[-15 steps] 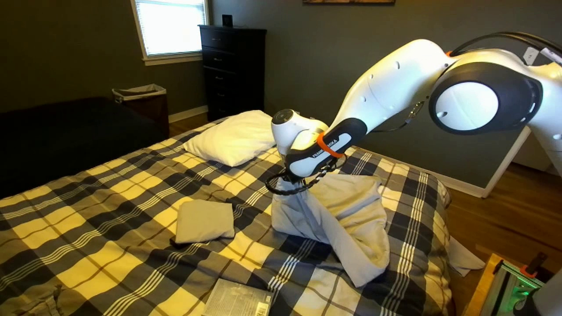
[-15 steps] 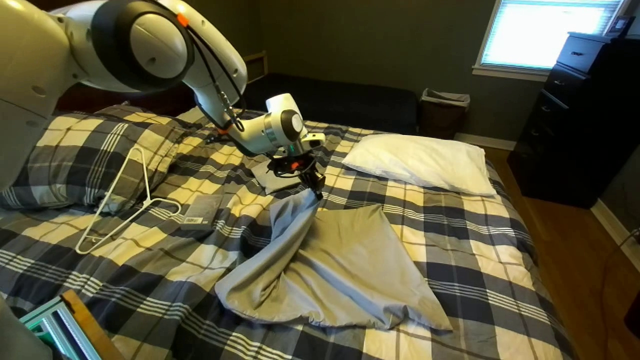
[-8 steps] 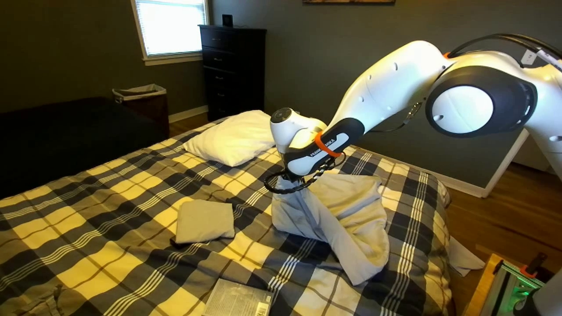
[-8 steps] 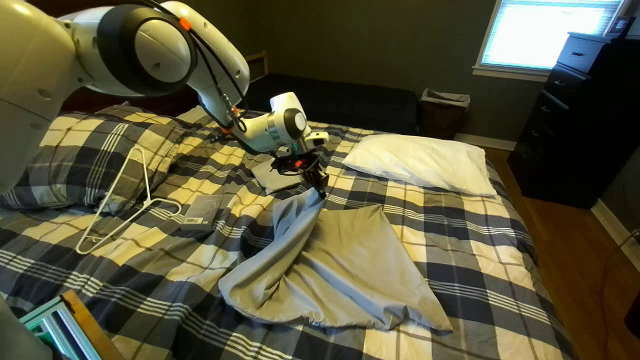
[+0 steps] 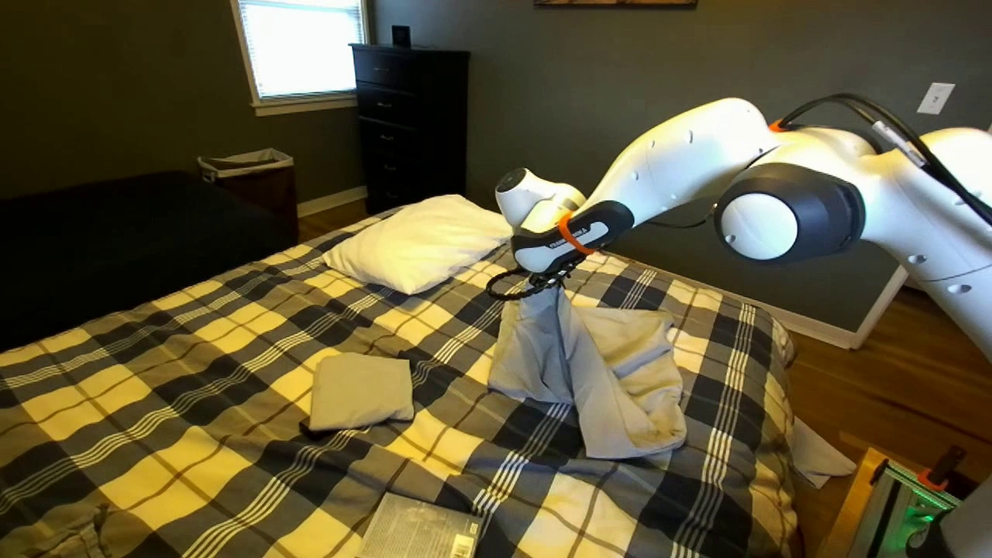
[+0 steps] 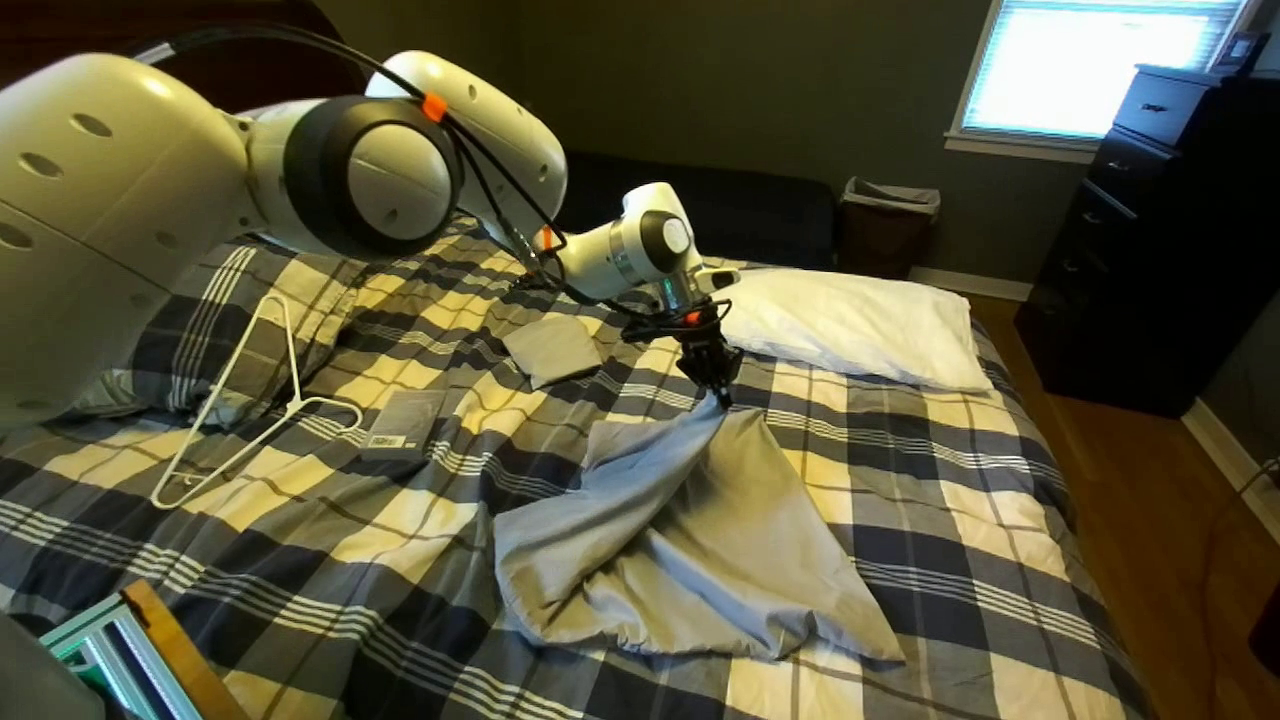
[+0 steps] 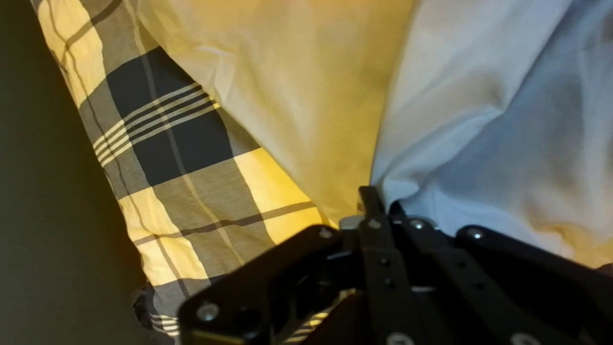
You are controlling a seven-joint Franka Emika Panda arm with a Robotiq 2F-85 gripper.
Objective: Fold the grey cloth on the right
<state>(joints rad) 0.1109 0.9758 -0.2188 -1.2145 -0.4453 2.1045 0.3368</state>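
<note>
Grey cloth [image 6: 740, 540] near white pillow [image 6: 860, 325]

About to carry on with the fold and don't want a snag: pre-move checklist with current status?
1. Gripper holding the large grey cloth: ok, pinched in the wrist view, lifted in both exterior views.
2. Number of layers pinched: cannot tell, bunching hides it.
3. Lifted flap lined up with the cloth's edges: not ok, it slants across.
4. Layer beneath smooth: not ok, creases show.
5. Small folded cloth and white hanger apart from the large cloth: ok.
6. White pillow apart from it: ok, bedspread shows between.
</note>
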